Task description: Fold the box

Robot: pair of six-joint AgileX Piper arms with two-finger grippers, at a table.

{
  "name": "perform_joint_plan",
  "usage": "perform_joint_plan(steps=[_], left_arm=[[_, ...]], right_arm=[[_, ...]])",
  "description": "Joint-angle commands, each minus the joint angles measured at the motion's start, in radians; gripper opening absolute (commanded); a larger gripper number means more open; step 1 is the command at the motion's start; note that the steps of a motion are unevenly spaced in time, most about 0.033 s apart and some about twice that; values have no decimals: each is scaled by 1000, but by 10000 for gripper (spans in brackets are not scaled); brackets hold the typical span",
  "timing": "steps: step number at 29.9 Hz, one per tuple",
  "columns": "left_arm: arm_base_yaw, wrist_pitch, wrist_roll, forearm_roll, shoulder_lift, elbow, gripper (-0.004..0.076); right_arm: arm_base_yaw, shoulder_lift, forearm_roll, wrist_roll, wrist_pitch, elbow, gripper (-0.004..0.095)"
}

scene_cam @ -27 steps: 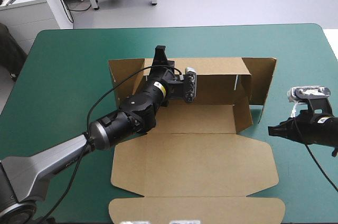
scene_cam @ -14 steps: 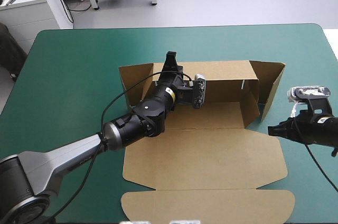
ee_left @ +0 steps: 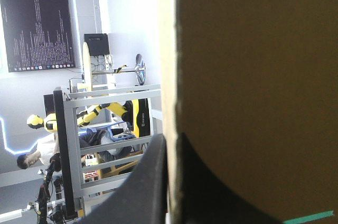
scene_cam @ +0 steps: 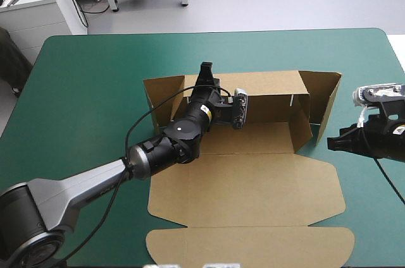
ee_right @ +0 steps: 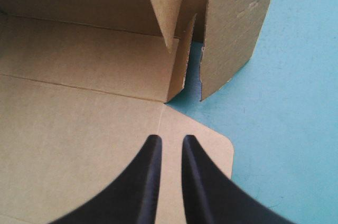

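While the box (scene_cam: 253,138) rests at the middle of the teal-green table (scene_cam: 88,91), its far wall (scene_cam: 272,85) and right-hand flaps (scene_cam: 326,100) stand raised and its near panels (scene_cam: 253,198) lie flat. The left gripper (scene_cam: 204,69) is clamped over the far wall's top edge, one black finger on each face. The right gripper (scene_cam: 332,143) hovers just beside the box's right side, with its fingers all but together and holding nothing.

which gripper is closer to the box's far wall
Left. The left gripper is clamped on the far wall, toward its left end. The right gripper hangs off to the right of the box, apart from it.
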Motion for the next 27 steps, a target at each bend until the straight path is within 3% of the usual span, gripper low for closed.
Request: perform_joint_plan(steps=[1,5,12,20,27], left_arm=[[-9,-17,-14,27,-41,-31,-10],[-9,-21,-14,27,-41,-31,-10],[-9,-19,-14,27,-41,-31,-10],[-9,-19,-14,27,-41,-31,-10],[-9,-14,-14,27,-41,-31,-10]], right_arm=[[-2,-11,31,12,54,-81,300],[-2,-11,36,44,71,-137,404],[-2,-11,23,78,80,-166,413],[-2,0,1,174,80,-166,531],[-2,22,2,176,73,-166,531]])
